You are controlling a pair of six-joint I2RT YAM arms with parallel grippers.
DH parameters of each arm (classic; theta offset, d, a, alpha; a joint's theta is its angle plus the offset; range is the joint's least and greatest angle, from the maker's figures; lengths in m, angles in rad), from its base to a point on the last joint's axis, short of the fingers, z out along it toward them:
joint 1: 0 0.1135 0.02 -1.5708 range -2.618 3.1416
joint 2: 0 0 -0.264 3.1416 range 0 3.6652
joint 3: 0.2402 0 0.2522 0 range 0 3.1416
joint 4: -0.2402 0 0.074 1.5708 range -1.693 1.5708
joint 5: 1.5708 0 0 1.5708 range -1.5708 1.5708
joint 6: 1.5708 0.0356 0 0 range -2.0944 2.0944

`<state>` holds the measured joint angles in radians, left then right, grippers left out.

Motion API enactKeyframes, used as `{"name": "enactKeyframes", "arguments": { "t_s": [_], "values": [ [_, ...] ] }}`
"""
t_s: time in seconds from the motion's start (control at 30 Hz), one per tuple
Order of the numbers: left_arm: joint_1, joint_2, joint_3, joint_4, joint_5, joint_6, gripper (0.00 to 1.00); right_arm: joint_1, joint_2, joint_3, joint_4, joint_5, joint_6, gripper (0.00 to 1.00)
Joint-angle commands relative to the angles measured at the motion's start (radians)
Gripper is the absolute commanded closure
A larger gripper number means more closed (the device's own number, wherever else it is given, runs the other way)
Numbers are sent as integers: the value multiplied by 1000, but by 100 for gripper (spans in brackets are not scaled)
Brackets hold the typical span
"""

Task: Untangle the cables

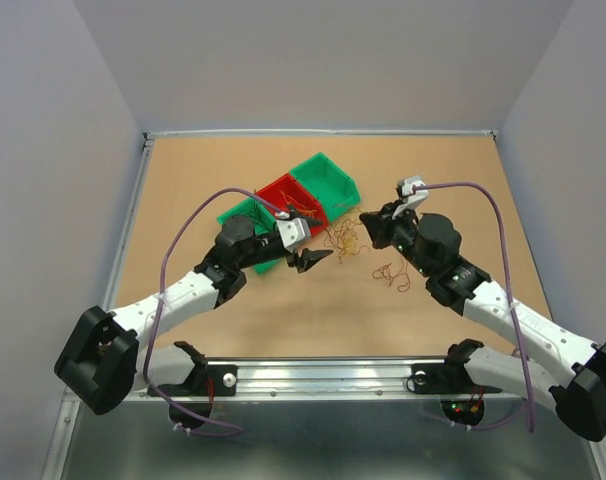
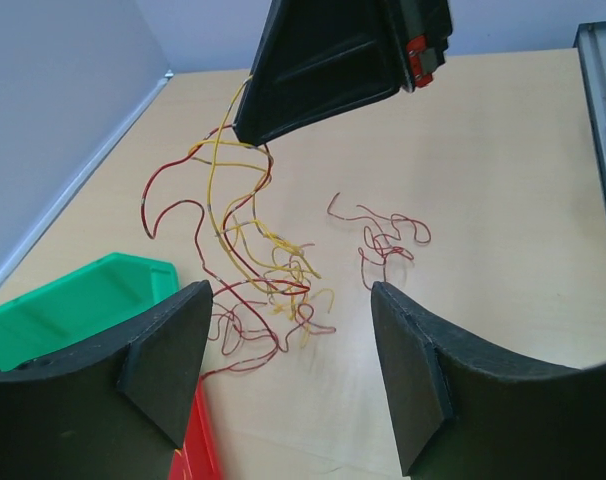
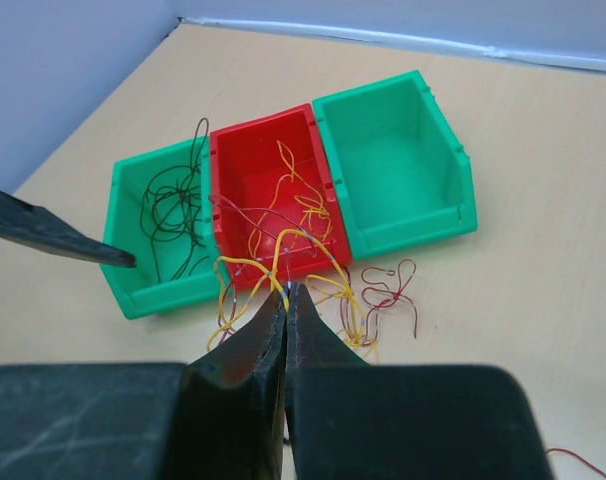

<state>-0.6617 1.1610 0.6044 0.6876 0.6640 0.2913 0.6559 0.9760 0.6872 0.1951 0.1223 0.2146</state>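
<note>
L gripper point(image 2: 288, 372) open, jaws wide apart, nothing betw. them. Hovering well up just beside red bin point(image 3: 253, 150), approx. centre of surface point(image 1: 183, 180).

R gripper point(image 3: 286, 292) closed, tips pinching a few yellow strands at top of tangle point(image 2: 258, 260). From L wrist cam: dark wedge up top, strands hanging from its tip.

Tangle = red + yellow cables, held up by R gripper, lower loops spread on surface. Sitting betw. the two grippers, just in front of red bin, near centre of surface. One red strand curling out sideways from the bunch. Can't tell if any dark strand mixed in.

Red bunch point(image 2: 383, 240): small, a few red loops, flat on surface. Apart from tangle, on the side toward right edge, near R arm. Not touched by either gripper.

3 bins in a diagonal row, walls touching, just beyond centre toward far edge:
- L green bin point(image 3: 163, 288), nearest left edge: dark strands point(image 3: 173, 210) inside, one loop poking up over back rim.
- Red bin, middle: yellow strands inside. Can't tell if joined to tangle.
- R green bin point(image 3: 413, 230), closest to far edge.
</note>
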Motion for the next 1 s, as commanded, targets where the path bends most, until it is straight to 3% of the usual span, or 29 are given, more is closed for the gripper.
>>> {"name": "enactKeyframes", "arguments": {
  "t_s": [0.0, 0.33, 0.63, 0.73, 0.83, 0.87, 0.97],
  "values": [
    [-9, 48, 61, 27, -75, 0, 25, 2, 9, 81, 82, -76, 9, 99],
    [-9, 117, 90, 105, -145, -43, 28, 2, 30, 83, 104, -145, 5, 99],
    [-9, 180, 133, 130, -121, -70, 48, 2, 41, 84, 122, -196, 6, 99],
    [-9, 206, 146, 128, -93, -80, 60, 2, 46, 84, 130, -208, 9, 99],
    [-9, 218, 153, 128, -69, -81, 78, 2, 49, 83, 136, -208, 9, 99],
    [-9, 215, 152, 125, -55, -80, 96, 2, 52, 83, 136, -207, 6, 99],
    [-9, 194, 146, 124, -40, -81, 100, 2, 50, 78, 135, -196, -4, 88]
  ]
}}
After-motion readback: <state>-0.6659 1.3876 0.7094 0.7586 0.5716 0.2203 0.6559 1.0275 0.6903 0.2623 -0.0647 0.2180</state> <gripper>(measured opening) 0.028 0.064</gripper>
